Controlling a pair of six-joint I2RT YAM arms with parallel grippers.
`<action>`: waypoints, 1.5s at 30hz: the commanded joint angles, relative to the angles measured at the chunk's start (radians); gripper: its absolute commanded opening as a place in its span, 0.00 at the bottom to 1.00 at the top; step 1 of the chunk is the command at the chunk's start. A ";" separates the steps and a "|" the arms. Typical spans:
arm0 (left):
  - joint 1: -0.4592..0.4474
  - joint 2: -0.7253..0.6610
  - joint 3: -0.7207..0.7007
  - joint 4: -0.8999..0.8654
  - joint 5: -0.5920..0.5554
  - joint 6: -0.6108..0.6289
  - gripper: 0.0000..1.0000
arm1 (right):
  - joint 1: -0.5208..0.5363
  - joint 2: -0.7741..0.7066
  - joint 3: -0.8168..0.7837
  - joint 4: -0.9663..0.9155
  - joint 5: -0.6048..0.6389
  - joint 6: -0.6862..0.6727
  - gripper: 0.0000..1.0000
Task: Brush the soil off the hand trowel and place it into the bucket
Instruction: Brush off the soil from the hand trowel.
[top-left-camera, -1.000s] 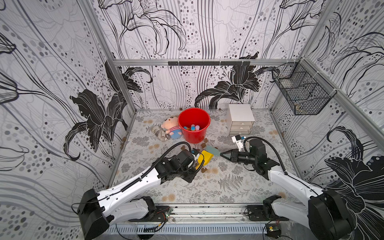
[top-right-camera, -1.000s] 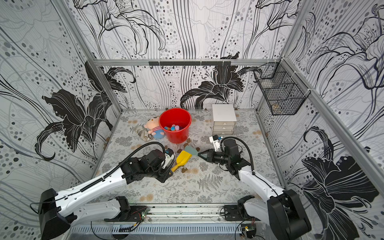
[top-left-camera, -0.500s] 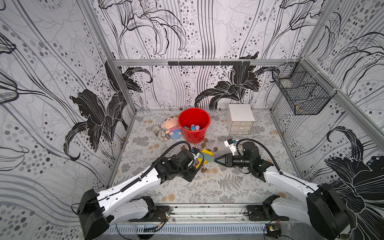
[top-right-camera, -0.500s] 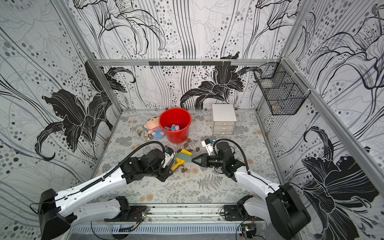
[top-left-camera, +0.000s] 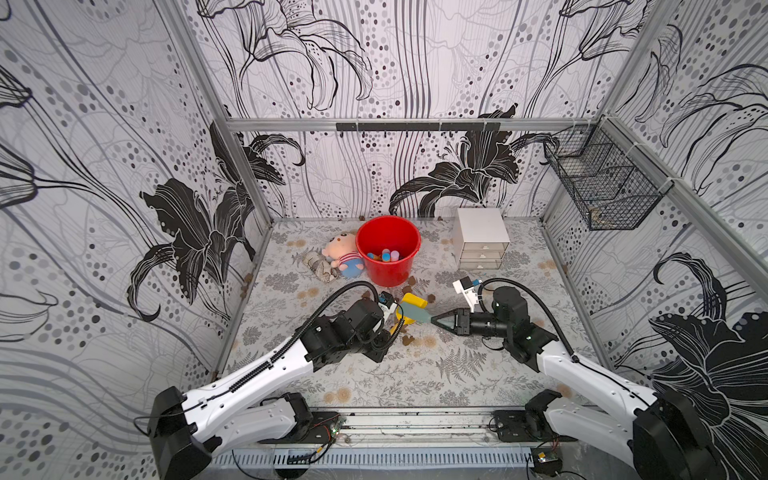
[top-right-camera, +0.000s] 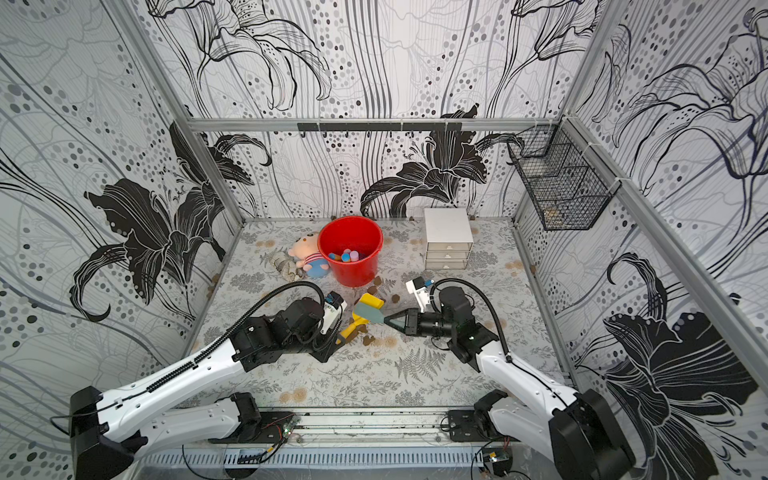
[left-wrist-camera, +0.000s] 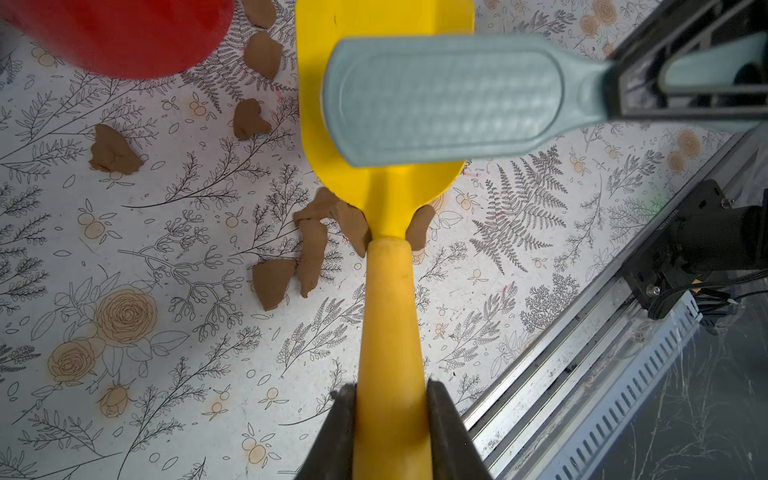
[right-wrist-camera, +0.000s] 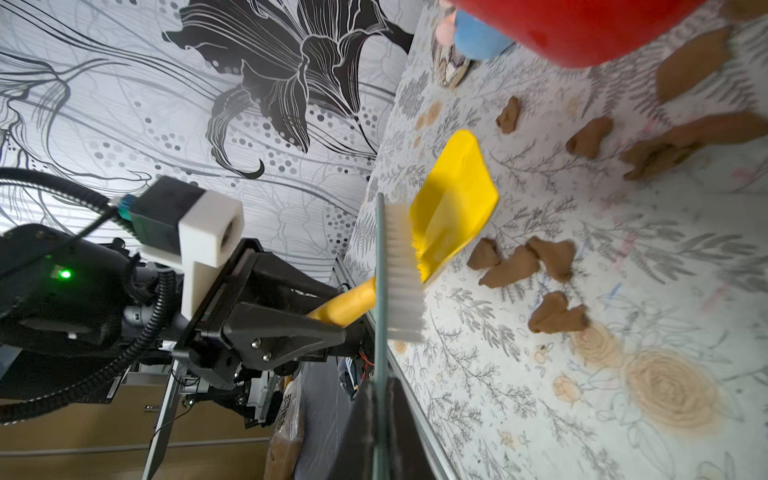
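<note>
My left gripper (left-wrist-camera: 390, 390) is shut on the handle of the yellow hand trowel (left-wrist-camera: 390, 291), holding its blade just above the table in front of the red bucket (top-left-camera: 388, 274). A grey-green brush (left-wrist-camera: 444, 95) with white bristles (right-wrist-camera: 401, 266) lies across the blade, and my right gripper (right-wrist-camera: 380, 388) is shut on its thin handle. The showing part of the blade (right-wrist-camera: 457, 195) is bare yellow. Brown soil clumps (left-wrist-camera: 272, 282) lie on the table around the trowel's neck. Both top views show the brush (top-right-camera: 368, 312) over the trowel (top-right-camera: 371, 300).
More soil clumps (top-left-camera: 408, 340) are scattered between the trowel and the bucket. A plush doll (top-left-camera: 343, 257) lies left of the bucket, which holds small coloured pieces. A white drawer box (top-left-camera: 482, 241) stands at the back right. A wire basket (top-left-camera: 602, 187) hangs on the right wall.
My right gripper has carried the brush a little left and toward me, from the edge of the trowel's blade to across it. The left arm and trowel have barely moved.
</note>
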 joint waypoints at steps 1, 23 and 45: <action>0.001 0.012 0.017 0.069 -0.017 -0.004 0.00 | 0.037 0.026 -0.024 0.065 0.043 0.039 0.00; 0.028 -0.041 0.019 0.014 -0.040 -0.020 0.00 | -0.038 -0.186 0.052 -0.188 0.095 -0.137 0.00; 0.096 -0.029 0.086 -0.083 0.044 -0.022 0.00 | -0.229 -0.172 0.208 -0.492 0.084 -0.441 0.00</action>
